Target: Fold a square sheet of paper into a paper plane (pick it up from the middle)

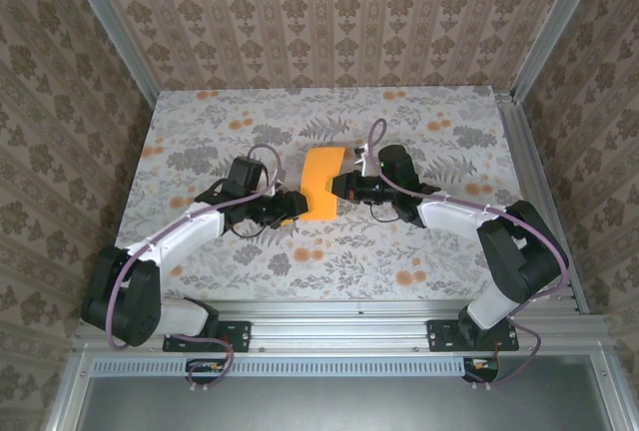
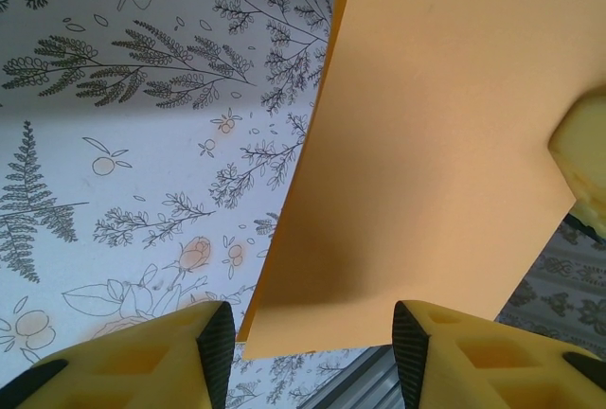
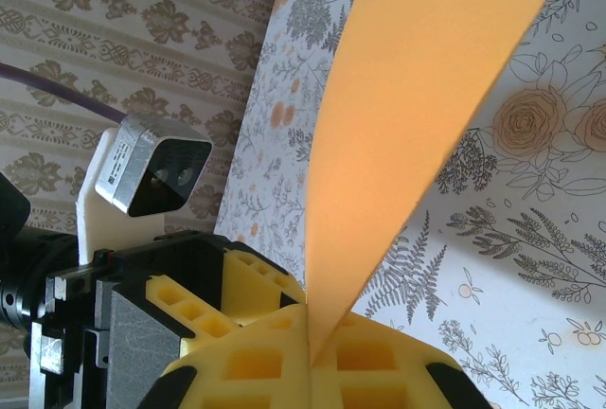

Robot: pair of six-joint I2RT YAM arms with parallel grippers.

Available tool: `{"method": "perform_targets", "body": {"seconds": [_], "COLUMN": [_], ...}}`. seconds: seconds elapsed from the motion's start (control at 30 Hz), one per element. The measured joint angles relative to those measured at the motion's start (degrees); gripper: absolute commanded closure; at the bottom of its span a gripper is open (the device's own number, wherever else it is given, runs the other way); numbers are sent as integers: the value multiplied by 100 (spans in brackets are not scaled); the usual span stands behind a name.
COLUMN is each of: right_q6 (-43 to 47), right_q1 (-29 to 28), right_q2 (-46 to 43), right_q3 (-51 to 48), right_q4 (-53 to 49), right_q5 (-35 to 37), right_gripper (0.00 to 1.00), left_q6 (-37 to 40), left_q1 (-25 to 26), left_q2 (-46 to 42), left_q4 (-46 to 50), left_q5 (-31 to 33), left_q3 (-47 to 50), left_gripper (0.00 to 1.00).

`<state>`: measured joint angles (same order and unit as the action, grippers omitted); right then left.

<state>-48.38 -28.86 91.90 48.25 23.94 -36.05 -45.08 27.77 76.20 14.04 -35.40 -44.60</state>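
Observation:
The square sheet of paper (image 1: 319, 182) is bright orange, folded to a narrow strip, and held up off the flowered table between the two arms. My right gripper (image 1: 347, 188) is shut on its right edge; in the right wrist view the paper (image 3: 417, 97) runs straight out of the closed yellow jaws of the right gripper (image 3: 314, 338). My left gripper (image 1: 286, 208) is at the strip's near left corner. Seen from the left wrist, the left gripper (image 2: 312, 338) stands open, the paper's (image 2: 445, 144) near edge hanging between the fingers without touching either pad.
The flowered table cover (image 1: 419, 261) lies under both arms. Aluminium rails (image 1: 519, 122) and patterned walls (image 1: 329, 12) box in the table. The left wrist camera (image 3: 156, 177) sits close beside the right gripper.

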Motion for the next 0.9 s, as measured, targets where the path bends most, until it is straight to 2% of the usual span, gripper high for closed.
{"method": "perform_targets", "body": {"seconds": [0.9], "right_q6": [0], "right_q1": [35], "right_q2": [0], "right_q3": [-48], "right_q4": [4], "right_q5": [0], "right_gripper": [100], "left_q6": [-339], "left_q1": [120], "left_q2": [-96], "left_q4": [-345], "left_q5": [-151], "left_q3": [186], "left_gripper": [49]}}
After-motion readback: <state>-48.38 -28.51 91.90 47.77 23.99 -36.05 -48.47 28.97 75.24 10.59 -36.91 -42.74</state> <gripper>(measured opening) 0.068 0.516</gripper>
